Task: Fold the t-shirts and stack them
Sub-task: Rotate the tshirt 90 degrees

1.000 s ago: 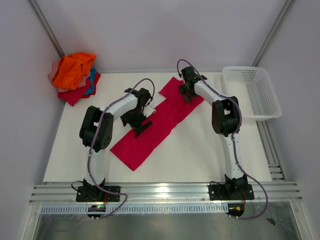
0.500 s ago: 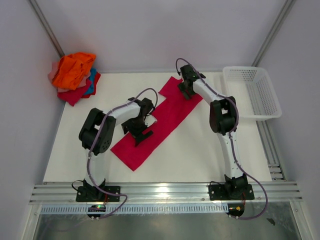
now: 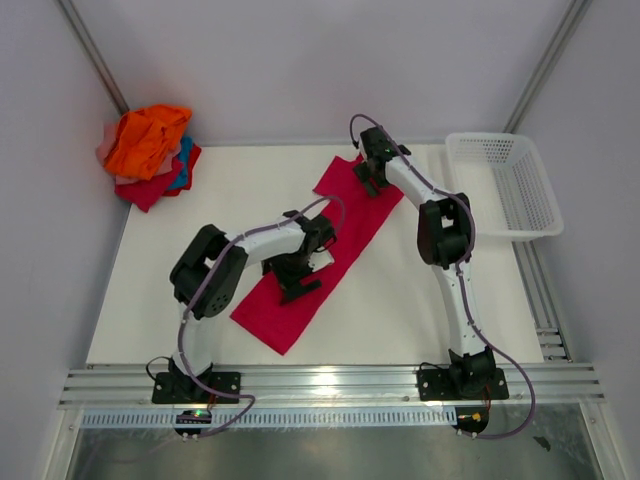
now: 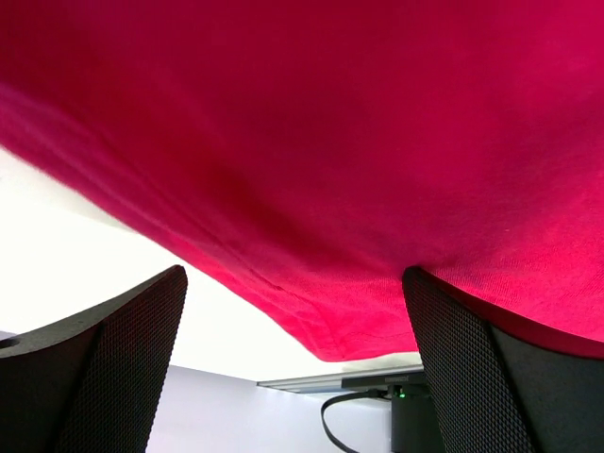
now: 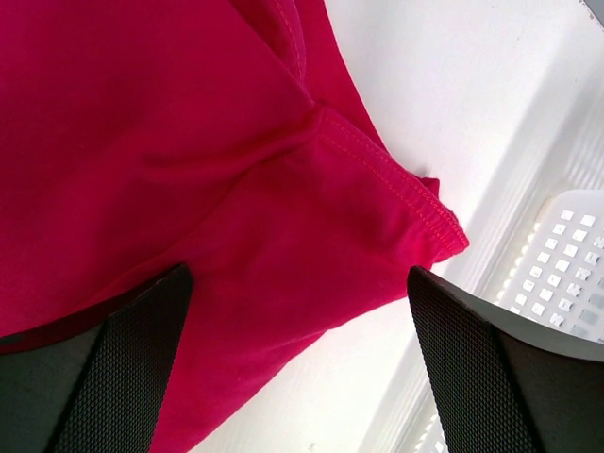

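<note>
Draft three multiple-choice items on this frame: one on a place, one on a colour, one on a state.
1. Where does the white mesh basket stand?
A. in the far left corner
B. at the right edge of the table
C. between the arm bases

2. What colour is the shirt on top of the pile in the far left corner?
A. green
B. white
C. orange

3. How do the two pincers stand?
A. both open
B. both shut
C. left shut, right open

Answers:
1 B: the top view shows the basket along the table's right side.
2 C: an orange t-shirt lies uppermost on the pile.
3 A: the wrist views show the left pincer and the right pincer with fingers wide apart over the crimson t-shirt.
</note>
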